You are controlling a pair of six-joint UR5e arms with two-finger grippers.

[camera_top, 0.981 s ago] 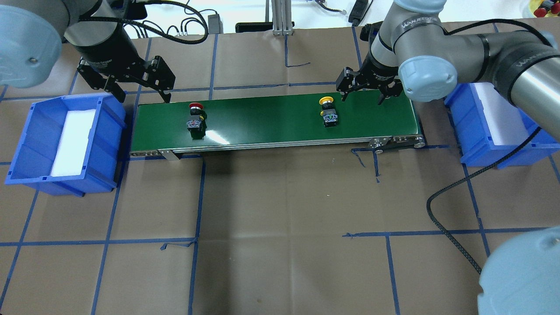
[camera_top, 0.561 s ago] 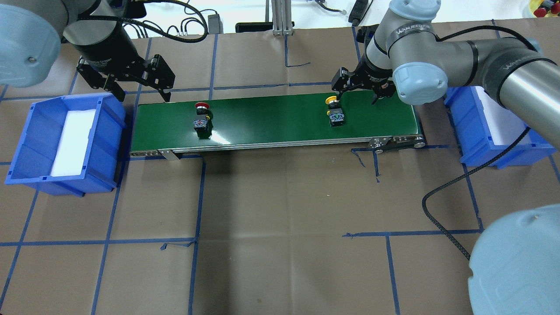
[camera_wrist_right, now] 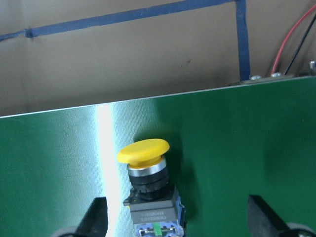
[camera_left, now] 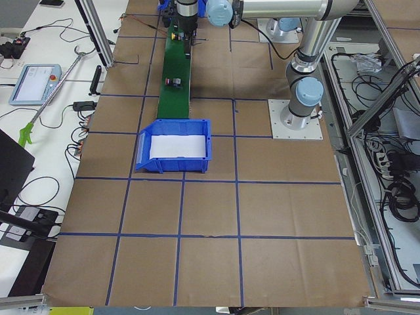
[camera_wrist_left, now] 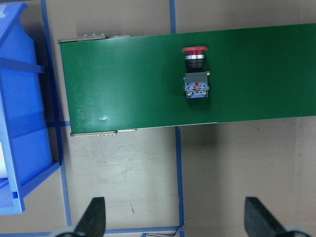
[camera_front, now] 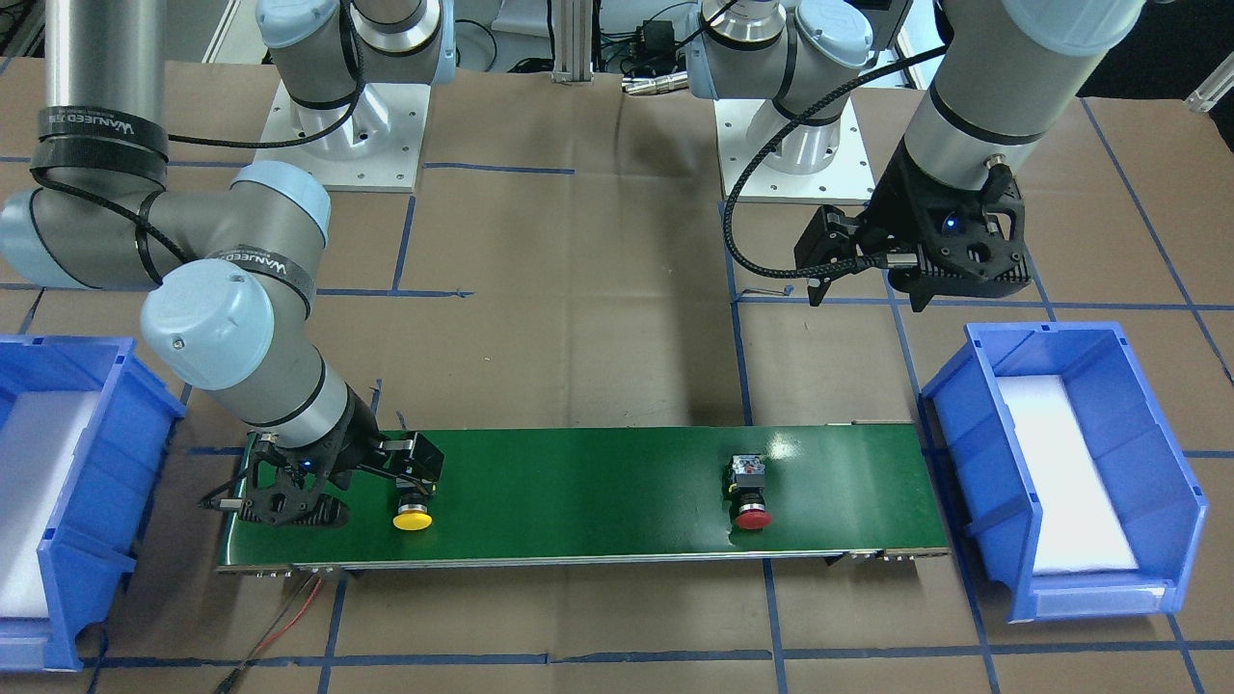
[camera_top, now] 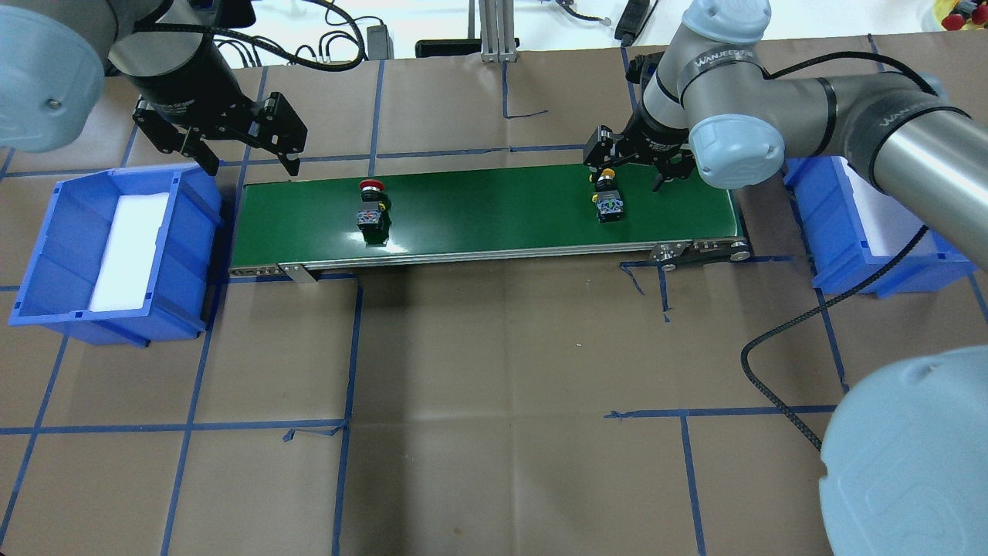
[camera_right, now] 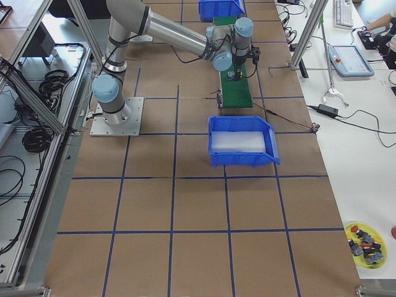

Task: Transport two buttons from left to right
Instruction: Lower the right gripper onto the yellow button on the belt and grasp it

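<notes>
The yellow-capped button (camera_top: 610,205) lies on its side on the green conveyor belt (camera_top: 486,208) near its right end. My right gripper (camera_top: 629,179) is open and low over it. In the right wrist view the button (camera_wrist_right: 144,152) lies between the fingers (camera_wrist_right: 96,217), nearer the left one, untouched. The red-capped button (camera_top: 371,208) lies on the belt's left part, also in the left wrist view (camera_wrist_left: 196,74). My left gripper (camera_top: 251,162) is open and empty, behind the belt's left end, well above the table (camera_front: 865,294).
A blue bin (camera_top: 46,255) with a white foam liner stands off the belt's left end. A like bin (camera_top: 830,232) stands off the right end. Blue tape lines cross the brown table. A black cable (camera_top: 779,386) lies at the front right.
Both buttons have ridden the belt to the right. My right gripper has moved left and down over the yellow button. The left gripper has hardly moved.
</notes>
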